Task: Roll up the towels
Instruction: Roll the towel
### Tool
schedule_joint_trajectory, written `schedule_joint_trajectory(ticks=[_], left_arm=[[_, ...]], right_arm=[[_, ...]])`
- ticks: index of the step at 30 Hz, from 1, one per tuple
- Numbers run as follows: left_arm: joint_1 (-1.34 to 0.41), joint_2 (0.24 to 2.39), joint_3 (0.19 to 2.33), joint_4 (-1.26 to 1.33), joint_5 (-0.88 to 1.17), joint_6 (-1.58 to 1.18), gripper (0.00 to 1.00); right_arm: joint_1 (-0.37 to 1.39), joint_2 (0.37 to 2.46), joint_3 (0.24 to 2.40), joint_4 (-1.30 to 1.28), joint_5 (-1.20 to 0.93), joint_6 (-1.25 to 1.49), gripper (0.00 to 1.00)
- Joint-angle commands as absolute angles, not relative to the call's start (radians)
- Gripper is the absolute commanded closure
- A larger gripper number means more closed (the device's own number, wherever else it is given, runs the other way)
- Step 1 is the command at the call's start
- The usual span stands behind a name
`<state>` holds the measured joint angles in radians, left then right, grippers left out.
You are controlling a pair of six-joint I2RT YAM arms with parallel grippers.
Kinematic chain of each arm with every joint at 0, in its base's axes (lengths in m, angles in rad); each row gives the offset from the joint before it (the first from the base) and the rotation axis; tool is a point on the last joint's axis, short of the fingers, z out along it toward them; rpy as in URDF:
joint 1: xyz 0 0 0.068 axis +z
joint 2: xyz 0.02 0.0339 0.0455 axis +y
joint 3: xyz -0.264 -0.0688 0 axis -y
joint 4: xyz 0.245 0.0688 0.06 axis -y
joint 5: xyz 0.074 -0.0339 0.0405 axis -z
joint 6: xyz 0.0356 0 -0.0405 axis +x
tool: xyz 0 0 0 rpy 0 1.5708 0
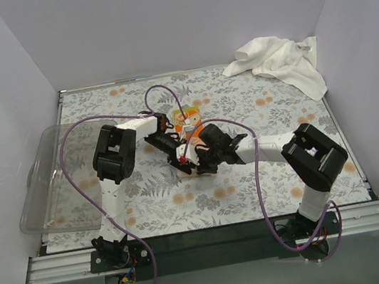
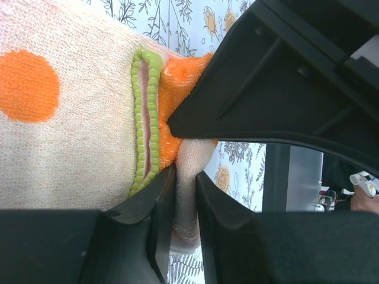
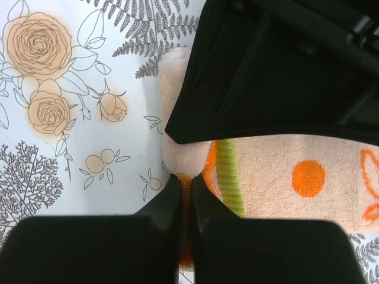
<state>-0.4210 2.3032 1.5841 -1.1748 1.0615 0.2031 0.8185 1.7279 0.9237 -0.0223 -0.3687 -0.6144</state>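
Note:
The small towel (image 1: 187,119), white with orange dots and a green stripe, lies mid-table and is partly rolled. My left gripper (image 1: 177,157) and right gripper (image 1: 192,165) meet at its near end. In the left wrist view the small towel (image 2: 71,118) fills the left side, and the left gripper (image 2: 185,180) is shut on a thick fold of it. In the right wrist view the right gripper (image 3: 185,186) is shut on the orange edge of the small towel (image 3: 278,183), beside its rolled end. The large white towel (image 1: 281,61) lies crumpled at the back right.
A clear plastic bin (image 1: 43,181) overhangs the table's left edge. The fern-and-flower table covering (image 1: 270,194) spans the whole table. White walls close in the back and both sides. Each gripper's black body looms in the other's wrist view.

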Motion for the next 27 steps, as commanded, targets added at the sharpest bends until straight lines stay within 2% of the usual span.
schedule_joint_trajectory(ticks=[1,7,10,11,20,24,27], left_arm=[[-0.4,2.316,1.552,-1.089,0.946,0.23,0.79],[-0.359,2.205,1.503,-1.007,0.98,0.184,0.6],[-0.321,2.142,1.488,-0.968,0.985,0.152,0.55],[-0.296,2.114,1.482,-0.96,0.991,0.143,0.4],[-0.209,1.912,1.387,-0.738,0.936,0.048,0.38],[-0.219,1.705,1.221,-0.569,0.861,0.109,0.36],[-0.264,1.553,1.089,-0.54,0.761,0.242,0.35]], right_arm=[[0.824,1.773,0.93,-0.099,-0.413,-0.621,0.99],[0.766,1.81,1.006,-0.257,-0.604,-0.568,0.99],[0.727,1.822,1.04,-0.336,-0.702,-0.528,0.99],[0.72,1.825,1.046,-0.362,-0.722,-0.509,0.99],[0.667,1.91,1.147,-0.462,-0.894,-0.414,0.99],[0.634,2.009,1.229,-0.521,-0.949,-0.371,0.99],[0.617,2.066,1.279,-0.551,-0.992,-0.35,0.99]])
